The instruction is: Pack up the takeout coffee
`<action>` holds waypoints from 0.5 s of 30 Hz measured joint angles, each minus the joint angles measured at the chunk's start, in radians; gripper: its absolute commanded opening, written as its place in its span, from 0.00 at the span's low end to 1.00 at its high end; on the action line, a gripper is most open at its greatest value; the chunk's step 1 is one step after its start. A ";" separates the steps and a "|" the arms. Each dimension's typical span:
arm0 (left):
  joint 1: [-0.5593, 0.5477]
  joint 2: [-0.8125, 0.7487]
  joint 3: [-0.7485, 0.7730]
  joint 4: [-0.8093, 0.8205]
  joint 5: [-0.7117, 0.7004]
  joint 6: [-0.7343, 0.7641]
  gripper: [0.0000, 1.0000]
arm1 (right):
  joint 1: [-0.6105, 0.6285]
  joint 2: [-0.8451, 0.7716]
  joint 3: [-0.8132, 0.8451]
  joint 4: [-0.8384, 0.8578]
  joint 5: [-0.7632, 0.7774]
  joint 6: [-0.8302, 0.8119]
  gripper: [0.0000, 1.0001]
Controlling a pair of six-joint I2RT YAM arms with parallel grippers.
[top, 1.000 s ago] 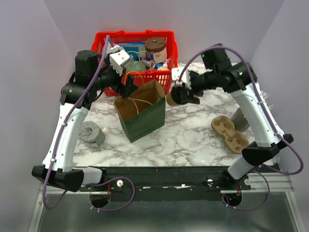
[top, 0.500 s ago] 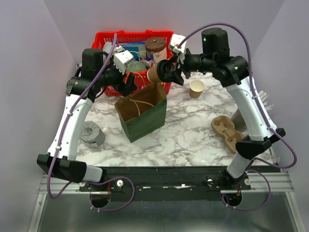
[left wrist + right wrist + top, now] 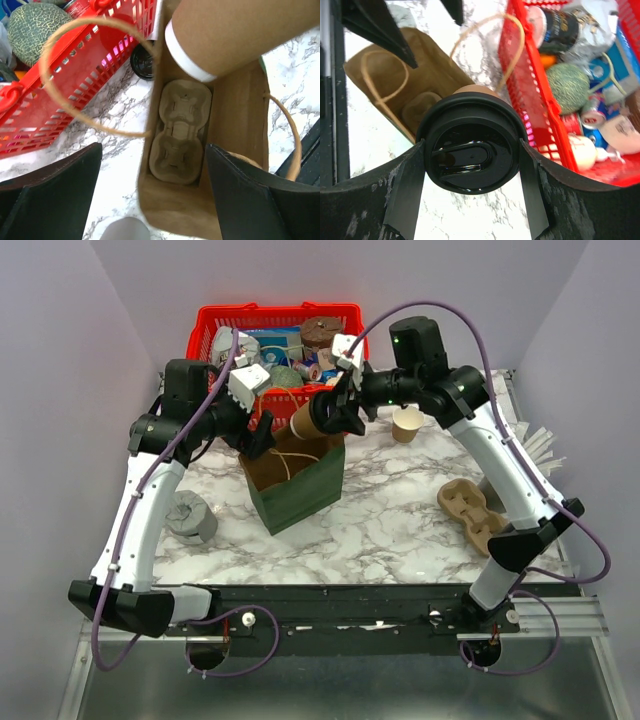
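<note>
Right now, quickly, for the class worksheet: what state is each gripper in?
Left gripper: open, gripping nothing, above the paper bag.
Right gripper: closed on the lidded kraft cup, tilted over the bag.

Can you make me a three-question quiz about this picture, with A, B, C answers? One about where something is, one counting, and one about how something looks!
1. Where is the black-lidded cup?
A) in the red basket
B) in the right claw, above the paper bag
C) on the floor

2. How many pulp cup carriers are there?
A) one
B) two
C) four

3. The small cup on the table is
A) lidless
B) lidded
C) squashed

Answers:
1 B: the claw grips it over the bag.
2 B: one sits inside the bag and one is outside.
3 A: its white inside shows.
</note>
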 measured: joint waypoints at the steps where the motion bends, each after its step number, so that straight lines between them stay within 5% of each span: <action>1: 0.000 -0.011 -0.007 -0.001 -0.004 -0.002 0.90 | 0.011 0.000 -0.004 0.000 -0.002 -0.011 0.00; 8: 0.000 -0.032 -0.071 0.016 -0.028 -0.009 0.82 | 0.097 -0.005 -0.050 -0.027 0.003 -0.079 0.00; 15: 0.007 -0.042 -0.103 0.044 -0.019 -0.021 0.84 | 0.103 0.021 -0.016 -0.025 0.064 -0.079 0.01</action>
